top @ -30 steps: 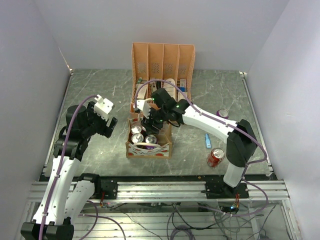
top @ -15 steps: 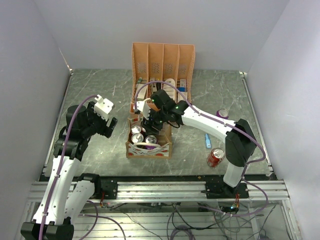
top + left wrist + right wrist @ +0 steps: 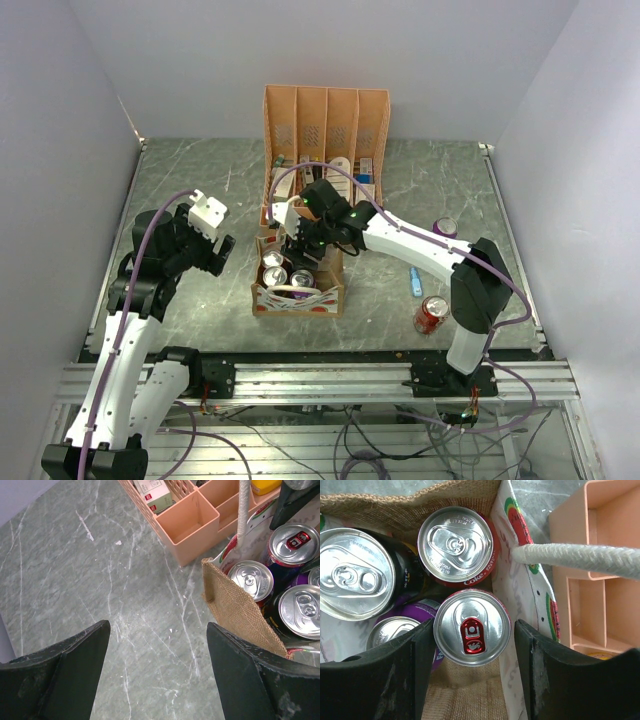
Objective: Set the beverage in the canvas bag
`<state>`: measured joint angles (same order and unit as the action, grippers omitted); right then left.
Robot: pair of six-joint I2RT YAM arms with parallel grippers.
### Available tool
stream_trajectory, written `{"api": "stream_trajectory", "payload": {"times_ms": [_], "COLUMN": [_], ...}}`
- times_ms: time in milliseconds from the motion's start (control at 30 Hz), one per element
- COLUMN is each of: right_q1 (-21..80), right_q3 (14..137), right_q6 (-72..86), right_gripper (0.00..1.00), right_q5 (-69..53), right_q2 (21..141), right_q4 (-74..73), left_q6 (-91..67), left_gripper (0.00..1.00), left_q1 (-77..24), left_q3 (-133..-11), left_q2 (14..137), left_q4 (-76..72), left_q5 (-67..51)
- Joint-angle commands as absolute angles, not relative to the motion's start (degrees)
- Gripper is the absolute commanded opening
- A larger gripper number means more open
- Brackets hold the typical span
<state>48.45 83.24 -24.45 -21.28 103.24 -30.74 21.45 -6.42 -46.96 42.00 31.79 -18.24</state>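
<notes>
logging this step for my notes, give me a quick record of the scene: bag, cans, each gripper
canvas bag: upright, just in front of the peach organiser
cans in bag: four tops visible, red-tab can among them
right gripper: inside the bag, fingers flank the red-tab can; grip unclear
left gripper: open, empty, beside the bag
cans outside bag: red can, purple can
</notes>
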Motion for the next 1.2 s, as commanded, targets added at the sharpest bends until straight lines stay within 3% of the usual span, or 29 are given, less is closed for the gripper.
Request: {"api": "stream_trajectory", "payload": {"times_ms": [0,400,1167], "right_q1": [48.63,49.38,55.02], "right_q3": [84.82,87.45,86.99], "right_q6": [-26.17,-26.54,-30.32], "right_gripper": [0.63,0.77,0.77], "right_q5": [-19.24,-19.21,-13.49], "right_q2": [103.18,101.54,93.61], "right_q4": [-31.27,-34.00,-37.19], "left_q6": [22.11,22.01,22.41], "left_gripper": [0.89,0.89,0.89], "left_q1": [-5.76,-5.72,-5.71], "left_q3": [-46.65,-47.11,-46.50], "left_q2": [41.69,42.33,41.14], "left_q4": [30.72,30.30,30.56], "left_q5": [-19.91,-19.87,-19.24]}}
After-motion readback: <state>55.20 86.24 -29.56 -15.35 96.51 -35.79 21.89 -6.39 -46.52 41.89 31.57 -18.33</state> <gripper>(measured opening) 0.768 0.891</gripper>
